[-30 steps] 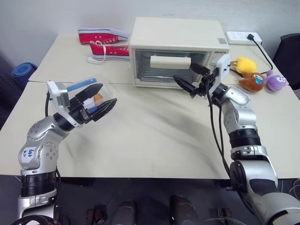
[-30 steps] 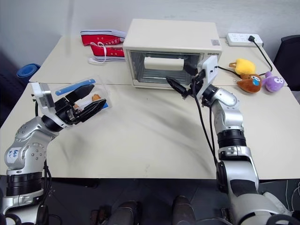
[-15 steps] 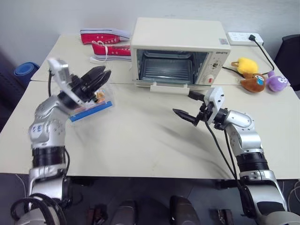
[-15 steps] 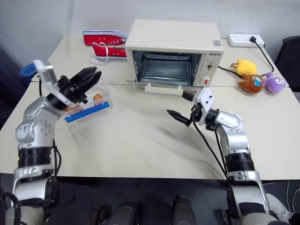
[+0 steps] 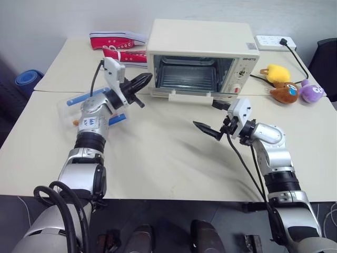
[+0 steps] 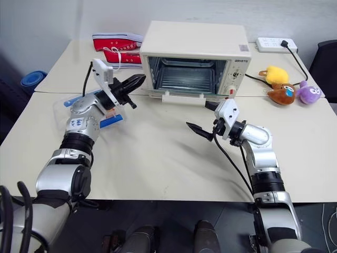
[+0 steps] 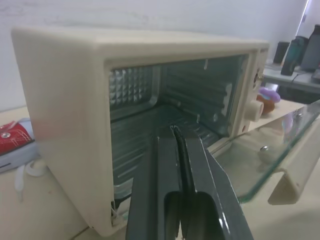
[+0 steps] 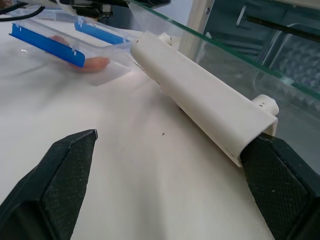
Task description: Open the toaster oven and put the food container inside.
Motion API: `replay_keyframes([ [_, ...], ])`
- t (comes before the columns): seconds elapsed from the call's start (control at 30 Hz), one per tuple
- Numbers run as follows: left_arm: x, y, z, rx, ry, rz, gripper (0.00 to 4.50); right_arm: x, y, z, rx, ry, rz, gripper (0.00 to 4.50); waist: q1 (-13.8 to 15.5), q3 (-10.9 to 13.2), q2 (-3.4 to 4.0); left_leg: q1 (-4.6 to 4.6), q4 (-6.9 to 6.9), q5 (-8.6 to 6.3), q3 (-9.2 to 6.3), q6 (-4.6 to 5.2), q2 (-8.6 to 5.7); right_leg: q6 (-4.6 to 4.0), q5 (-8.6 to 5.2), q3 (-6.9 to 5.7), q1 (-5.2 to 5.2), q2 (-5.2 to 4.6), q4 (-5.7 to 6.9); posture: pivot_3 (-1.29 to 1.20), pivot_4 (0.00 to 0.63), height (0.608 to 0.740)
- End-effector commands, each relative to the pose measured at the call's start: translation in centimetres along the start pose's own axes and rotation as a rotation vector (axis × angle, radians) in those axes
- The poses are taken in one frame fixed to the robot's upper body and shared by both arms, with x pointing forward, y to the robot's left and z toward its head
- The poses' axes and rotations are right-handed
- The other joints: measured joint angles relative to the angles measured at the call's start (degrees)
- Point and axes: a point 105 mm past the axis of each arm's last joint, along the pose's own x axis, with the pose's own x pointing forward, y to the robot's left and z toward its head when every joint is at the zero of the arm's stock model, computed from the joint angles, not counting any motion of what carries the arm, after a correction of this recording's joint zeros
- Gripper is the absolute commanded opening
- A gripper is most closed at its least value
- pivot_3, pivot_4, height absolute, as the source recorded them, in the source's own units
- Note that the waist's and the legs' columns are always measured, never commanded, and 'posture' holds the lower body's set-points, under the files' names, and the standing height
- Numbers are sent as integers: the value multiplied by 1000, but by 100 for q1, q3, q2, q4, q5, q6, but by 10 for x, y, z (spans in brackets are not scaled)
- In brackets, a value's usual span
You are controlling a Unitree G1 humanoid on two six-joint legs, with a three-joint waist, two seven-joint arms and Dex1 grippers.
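The cream toaster oven (image 5: 202,39) stands at the back of the table with its glass door (image 5: 210,90) dropped open. Its bar handle (image 8: 200,102) faces forward. My left gripper (image 5: 146,78) is shut and empty, and it points at the oven's left front corner. In the left wrist view its fingers (image 7: 182,165) aim into the oven's cavity. The clear food container (image 5: 68,104) with blue clips lies on the table, partly hidden behind my left forearm. My right gripper (image 5: 210,117) hangs open, with one finger against the right end of the door handle.
Red sneakers (image 5: 117,46) lie behind and left of the oven. Plush toys (image 5: 287,84) and a white power strip (image 5: 271,42) with a black cable sit to its right. Bare tabletop (image 5: 158,153) spreads in front of the open door.
The oven door, shut a second ago, has dropped open. My right gripper drew back and down with the handle. My left gripper left the container on the table, shut, and swung toward the oven.
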Motion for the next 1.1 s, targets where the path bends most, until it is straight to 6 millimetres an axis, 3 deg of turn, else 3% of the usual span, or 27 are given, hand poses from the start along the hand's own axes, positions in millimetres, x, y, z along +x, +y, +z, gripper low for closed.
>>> replay_keyframes([
  [0.03,4,-10,0,120,53,-94,37,-25,1,8,-53,-35,-46,4500,8,0,-1,-2,0,0,0,0,0,0,0,0,0,0,0,0,150,740],
  [0.2,5,-21,-9,142,96,-158,37,-71,17,-11,-37,57,-108,4500,46,2,-3,-6,11,-2,1,4,-1,1,1,0,2,0,0,0,150,740],
  [0.3,6,-35,-24,178,172,-231,37,-101,23,-17,-30,124,-173,4500,67,2,-3,-5,12,-3,2,5,-1,1,1,0,3,-1,2,0,150,740],
  [0.4,6,-47,-45,218,276,-263,37,-116,23,-13,-29,143,-230,4500,108,2,-3,-3,15,-4,6,7,-1,1,1,3,5,-1,4,0,150,740],
  [0.63,3,-59,-69,158,363,-236,37,-116,20,-2,-25,123,-257,4500,164,2,-3,-2,28,-6,9,10,1,1,1,7,5,-1,13,0,150,740],
  [0.7,2,-60,-64,116,334,-220,37,-110,16,3,6,96,-273,4500,172,2,-3,-4,35,-8,9,13,0,1,1,10,7,-1,13,0,150,740],
  [0.83,-8,-67,-33,-23,155,-217,932,-95,16,16,65,17,-213,4500,163,2,-3,-5,40,-11,6,13,2,1,1,10,7,-1,15,0,150,740],
  [0.9,-31,-69,-18,-27,97,-230,1543,-86,13,24,45,-21,-196,4500,137,2,-3,-6,40,-12,2,10,4,1,1,9,5,-1,17,0,150,740],
  [0.97,-56,-62,-16,-27,119,-163,2190,-79,10,30,55,-60,-186,4500,94,1,-1,-2,38,-14,4,7,9,1,1,12,5,1,18,0,150,740],
  [1.1,-140,-37,11,-127,31,76,3386,-59,15,44,34,-134,-108,4500,1,0,0,4,36,-17,-1,1,19,-2,-1,14,4,7,24,0,150,740],
])
